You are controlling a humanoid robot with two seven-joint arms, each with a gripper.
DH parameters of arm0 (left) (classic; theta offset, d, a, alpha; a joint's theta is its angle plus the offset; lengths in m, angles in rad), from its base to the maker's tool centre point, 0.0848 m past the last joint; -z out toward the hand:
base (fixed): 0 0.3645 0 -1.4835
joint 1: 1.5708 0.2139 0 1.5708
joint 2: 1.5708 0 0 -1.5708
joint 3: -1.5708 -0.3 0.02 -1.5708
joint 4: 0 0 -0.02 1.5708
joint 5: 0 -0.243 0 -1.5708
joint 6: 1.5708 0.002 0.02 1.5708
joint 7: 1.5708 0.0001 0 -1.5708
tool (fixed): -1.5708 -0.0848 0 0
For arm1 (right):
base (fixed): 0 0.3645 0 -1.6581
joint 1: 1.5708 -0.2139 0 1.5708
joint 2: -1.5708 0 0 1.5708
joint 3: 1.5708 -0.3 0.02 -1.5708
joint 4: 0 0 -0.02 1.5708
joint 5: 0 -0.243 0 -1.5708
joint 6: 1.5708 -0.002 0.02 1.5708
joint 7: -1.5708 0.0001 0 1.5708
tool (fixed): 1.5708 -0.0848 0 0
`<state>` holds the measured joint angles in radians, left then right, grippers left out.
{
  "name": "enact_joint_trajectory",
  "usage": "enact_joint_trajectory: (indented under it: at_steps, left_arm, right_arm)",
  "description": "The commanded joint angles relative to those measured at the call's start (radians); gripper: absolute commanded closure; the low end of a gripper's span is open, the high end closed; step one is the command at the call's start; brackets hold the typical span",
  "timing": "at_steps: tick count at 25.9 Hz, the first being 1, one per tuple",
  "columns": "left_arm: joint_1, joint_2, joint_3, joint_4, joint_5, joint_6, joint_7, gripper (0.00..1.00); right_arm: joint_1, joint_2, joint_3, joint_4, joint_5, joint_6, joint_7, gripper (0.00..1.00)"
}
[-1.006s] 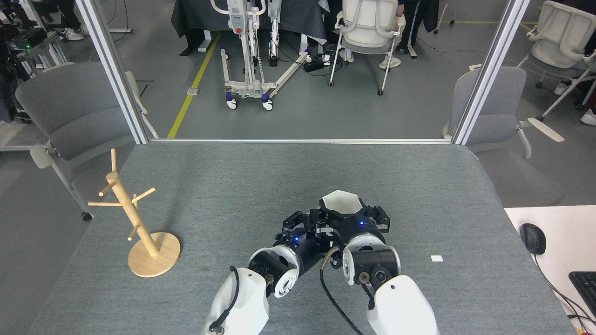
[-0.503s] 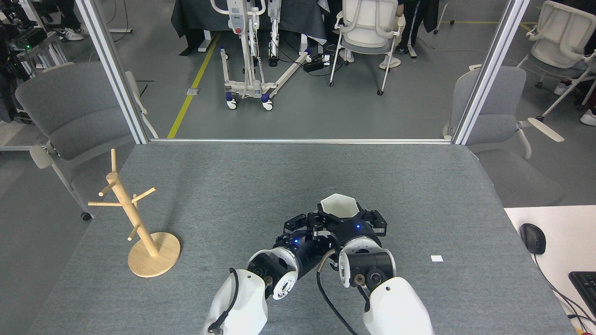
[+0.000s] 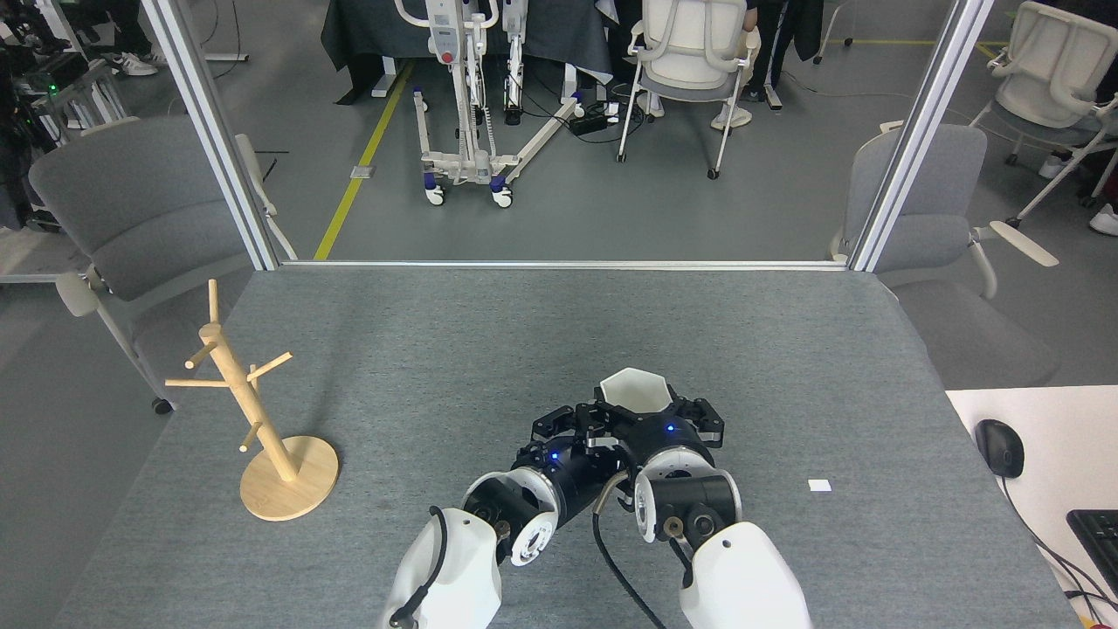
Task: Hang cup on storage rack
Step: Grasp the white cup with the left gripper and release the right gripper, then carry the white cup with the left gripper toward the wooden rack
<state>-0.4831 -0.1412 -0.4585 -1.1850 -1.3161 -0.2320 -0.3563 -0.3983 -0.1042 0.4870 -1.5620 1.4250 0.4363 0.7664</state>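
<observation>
— Right gripper [image 3: 651, 421] clasped around white faceted cup [image 3: 635, 390], near table centre. Left gripper [image 3: 572, 425] pressed in beside it; closure not resolvable from head view, possibly pinching the tab handle.

— Risk?

— Handover slip: dark fingers crowd the cup, handle hidden, so a poor pinch could drop or tilt it. Long carry left to wooden mug tree [image 3: 253, 411], well apart. Slim angled pegs, small handle hole: misalignment could knock the post on its round disc base.

— Surfaces?

— Matte cup, hexagonal rim. Pale smooth wood. Grey felt-like table [image 3: 489, 341].
</observation>
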Motion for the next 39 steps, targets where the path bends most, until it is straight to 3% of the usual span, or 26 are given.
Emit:
enact_joint_trajectory:
  at_steps: [1,9,13,16,18,21,23,26,30,33,37,39]
  left_arm:
    - [0.001,0.0,0.001,0.008,0.0,0.01,-0.001,1.0]
    - [0.003,0.003,0.007,0.024,0.001,0.008,0.0,1.0]
    - [0.026,0.003,0.009,0.027,-0.002,0.007,0.0,1.0]
    - [0.084,0.012,0.007,-0.007,-0.009,-0.007,0.005,1.0]
    - [0.13,0.02,0.006,-0.07,-0.011,-0.02,0.008,1.0]
    - [0.222,0.083,0.009,-0.203,-0.012,-0.041,0.013,1.0]
    - [0.271,0.147,0.011,-0.292,-0.012,-0.047,0.017,1.0]
    - [0.347,0.229,0.026,-0.413,-0.014,-0.05,0.057,1.0]
    - [0.431,0.374,0.092,-0.501,-0.012,-0.058,0.169,1.0]
    - [0.514,0.456,0.198,-0.538,-0.012,-0.116,0.257,1.0]
    - [0.627,0.466,0.416,-0.539,-0.012,-0.288,0.333,1.0]
    - [0.698,0.465,0.535,-0.539,-0.012,-0.385,0.353,1.0]
  right_arm:
    - [-0.001,0.0,0.01,0.0,0.0,-0.004,-0.079,0.05]
    - [-0.002,-0.002,0.004,0.0,-0.011,-0.053,-0.288,0.01]
    - [0.007,-0.002,-0.053,0.0,-0.012,-0.059,-0.447,0.01]
    - [0.012,-0.009,-0.163,0.0,-0.021,-0.073,-0.619,0.01]
    - [0.042,-0.017,-0.294,0.013,-0.089,-0.157,-0.729,0.01]
    - [0.096,-0.086,-0.495,0.068,-0.156,-0.396,-0.868,0.01]
    - [0.151,-0.135,-0.613,0.131,-0.156,-0.553,-0.903,0.01]
    - [0.254,-0.146,-0.719,0.194,-0.147,-0.726,-0.907,0.01]
    - [0.406,-0.135,-0.778,0.146,-0.095,-0.763,-0.909,0.01]
    - [0.435,-0.121,-0.781,0.106,-0.052,-0.748,-0.909,0.01]
    - [0.434,-0.107,-0.781,0.108,-0.026,-0.694,-0.906,0.01]
    - [0.426,-0.126,-0.778,0.108,-0.023,-0.679,-0.906,0.01]
